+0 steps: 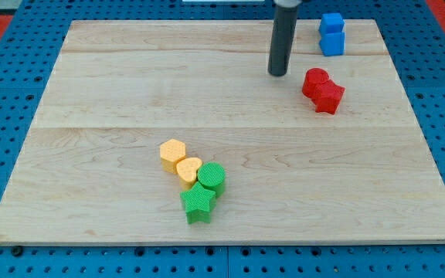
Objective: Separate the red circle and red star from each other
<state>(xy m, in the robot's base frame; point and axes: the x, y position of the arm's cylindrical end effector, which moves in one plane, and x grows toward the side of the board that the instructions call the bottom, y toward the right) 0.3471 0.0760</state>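
The red circle (314, 80) and the red star (329, 96) sit touching each other at the view's upper right, the circle up and to the left of the star. My tip (277, 73) rests on the board just left of the red circle, a short gap away, not touching it.
Two blue blocks (331, 34) sit stacked close together at the view's top right, above the red pair. A yellow hexagon (173, 154), a yellow heart (188, 169), a green circle (212, 177) and a green star (198, 202) cluster at the lower centre of the wooden board (91, 116).
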